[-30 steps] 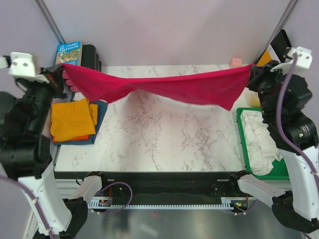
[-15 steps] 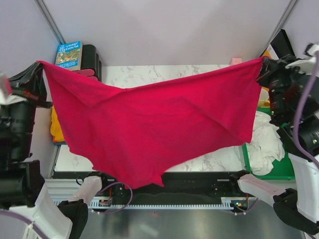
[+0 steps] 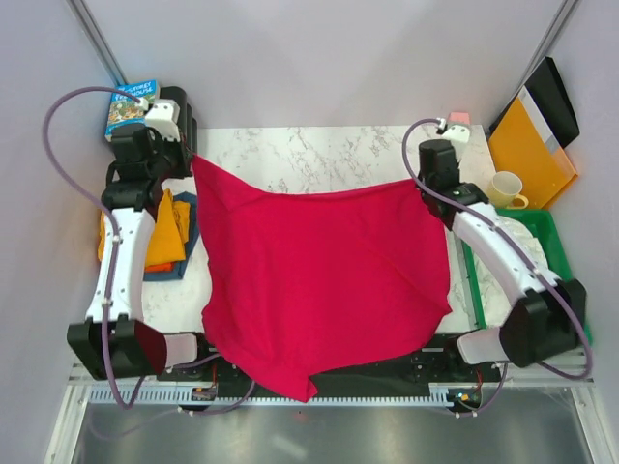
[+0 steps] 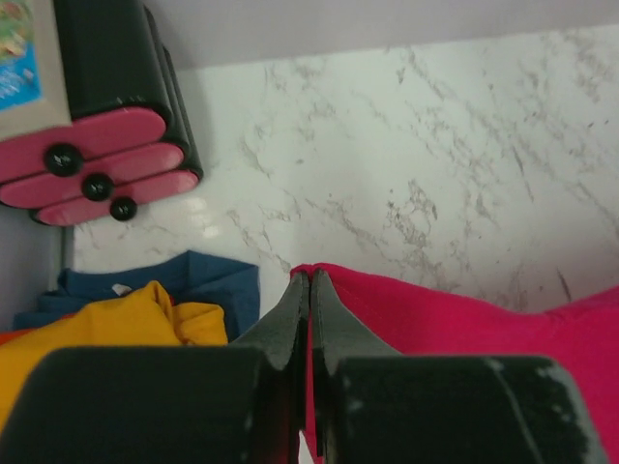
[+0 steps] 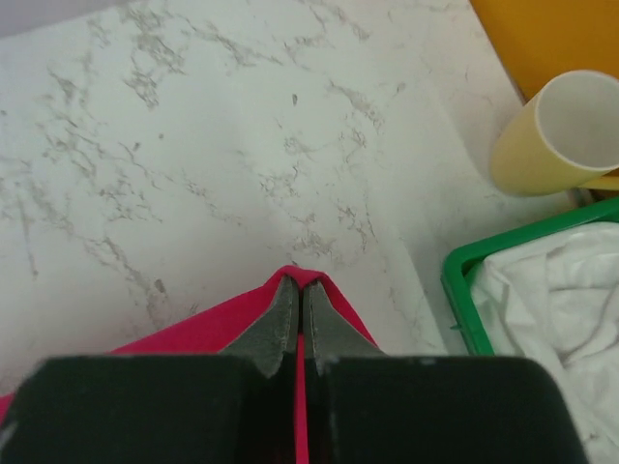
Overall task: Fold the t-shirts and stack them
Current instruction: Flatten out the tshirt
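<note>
Left pincer (image 4: 309, 282), beside the orange fabric t-shirt (image 3: 160, 227) stacked, apparently folded, on the dark blue fabric t-shirt (image 4: 218, 285), pinches one far corner of the crimson red fabric t-shirt (image 3: 319, 280) spread unfolded across the marble tabletop (image 3: 309, 155), while right pincer (image 5: 298, 290) pinches the other corner.

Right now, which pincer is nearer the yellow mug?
Right. The right pincer pinches the crimson t-shirt close beside the yellow mug; the left pincer pinches its other corner, far across the table.
</note>
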Robot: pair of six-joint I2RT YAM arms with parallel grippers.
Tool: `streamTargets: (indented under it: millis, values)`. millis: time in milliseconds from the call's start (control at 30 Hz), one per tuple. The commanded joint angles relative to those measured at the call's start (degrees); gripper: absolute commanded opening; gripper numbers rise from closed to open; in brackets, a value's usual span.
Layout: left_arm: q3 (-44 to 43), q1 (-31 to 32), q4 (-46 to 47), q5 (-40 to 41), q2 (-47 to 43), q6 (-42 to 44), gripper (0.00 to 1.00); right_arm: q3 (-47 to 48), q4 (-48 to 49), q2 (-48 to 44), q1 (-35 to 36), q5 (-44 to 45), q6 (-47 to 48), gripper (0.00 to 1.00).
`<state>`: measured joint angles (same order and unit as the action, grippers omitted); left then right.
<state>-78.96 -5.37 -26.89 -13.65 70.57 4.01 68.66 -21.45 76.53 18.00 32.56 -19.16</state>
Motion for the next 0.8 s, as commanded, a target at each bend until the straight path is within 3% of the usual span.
streamTargets:
  millis: [0,133,300,767]
  values:
    - [1.1,0.0,13.0,-1.7,8.8,2.8,0.02,1.0,11.3,9.0,-2.7,-1.6,-3.3,0.00]
    - [-2.2,0.2,16.1,0.3,18.4,3.5,0.02,7.8,12.7,20.8,-3.7,-2.1,-2.7,0.00]
    - [-6.4,1.8,19.2,2.3,25.8,5.3,0.02,13.8,13.5,29.2,-4.1,-2.3,-1.3,0.00]
    - [-37.0,7.1,14.4,9.8,50.4,8.3,0.02,23.4,13.5,43.3,-9.4,-4.3,-3.5,0.00]
